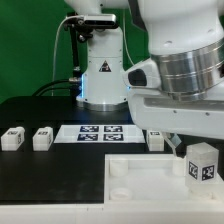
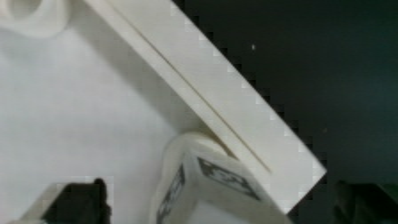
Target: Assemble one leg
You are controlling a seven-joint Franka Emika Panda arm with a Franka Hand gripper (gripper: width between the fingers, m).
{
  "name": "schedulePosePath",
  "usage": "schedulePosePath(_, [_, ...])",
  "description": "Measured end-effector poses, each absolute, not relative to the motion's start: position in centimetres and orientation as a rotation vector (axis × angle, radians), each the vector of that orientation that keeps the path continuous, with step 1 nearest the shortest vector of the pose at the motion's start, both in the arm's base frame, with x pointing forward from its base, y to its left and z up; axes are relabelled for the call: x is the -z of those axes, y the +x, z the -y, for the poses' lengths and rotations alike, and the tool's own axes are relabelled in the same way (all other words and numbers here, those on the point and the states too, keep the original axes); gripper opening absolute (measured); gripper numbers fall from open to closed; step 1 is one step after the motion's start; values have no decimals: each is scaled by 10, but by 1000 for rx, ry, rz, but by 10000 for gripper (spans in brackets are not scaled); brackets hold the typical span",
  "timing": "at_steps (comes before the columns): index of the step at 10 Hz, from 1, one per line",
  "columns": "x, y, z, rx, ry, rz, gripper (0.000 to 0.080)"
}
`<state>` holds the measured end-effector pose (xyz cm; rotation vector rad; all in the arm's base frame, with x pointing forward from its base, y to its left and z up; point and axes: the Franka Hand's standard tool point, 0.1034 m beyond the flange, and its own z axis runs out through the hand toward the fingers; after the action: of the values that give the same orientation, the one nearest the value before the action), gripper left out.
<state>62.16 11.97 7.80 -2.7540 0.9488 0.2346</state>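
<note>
Closest to the lens, the leg (image 1: 201,165) stands upright on the white panel (image 1: 135,172), by the desk's (image 1: 50,180) front edge and toward its corner on the exterior view's right. To do this step well, I would centre the end effector (image 2: 210,212) over the leg, square to its flat sides, go low, and close gently so the block does not tip. It looks released: its one visible finger (image 2: 79,205) stands apart from the leg, bare panel between them, and the other finger cannot be made out.
</note>
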Motion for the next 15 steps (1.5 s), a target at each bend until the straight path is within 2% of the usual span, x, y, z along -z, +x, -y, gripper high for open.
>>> schedulePosePath(2, [-76,621,-118,-204,-2823,-674,646])
schedulePosePath(5, [-76,628,-115,-57,-2944,-2,649])
schedulePosePath(7, [-75,633,-109,2,-2943,135,649])
schedulePosePath(8, [-75,632,-111,0,-2943,138,534])
schedulePosePath(9, [-75,632,-111,-7,-2942,57,399])
schedulePosePath(10, [-75,632,-112,-22,-2939,-84,399])
schedulePosePath(11, [-74,632,-109,-38,-2934,-244,298])
schedulePosePath(15, [-72,633,-105,-111,-2755,-1028,298])
